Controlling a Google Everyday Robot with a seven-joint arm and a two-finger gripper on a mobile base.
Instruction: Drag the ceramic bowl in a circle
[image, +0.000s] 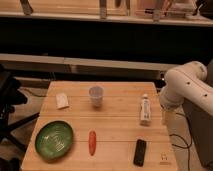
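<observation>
The gripper (164, 116) hangs well up at the right edge of the wooden table (117, 125), under the bulky white arm (186, 86) that enters from the right. Its jaws stand wide, with nothing between them and nothing touching them. It is well apart from the ceramic bowl (54, 139), which sits at the table's near left corner, flat on the wood. The bowl is green and glossy, with faint rings showing on its inner surface and nothing lying in it. A small translucent cup (96, 96) stands upright near the middle of the far half of the table; whether it holds anything cannot be told. Just right of the bowl, not touching it, lies a slim orange-red object (92, 142), pointing away from the camera. A dark flat object (140, 152) lies further right near the front edge. A white tube (145, 109) lies near the gripper's side, and a pale packet (62, 100) lies on the far left.
</observation>
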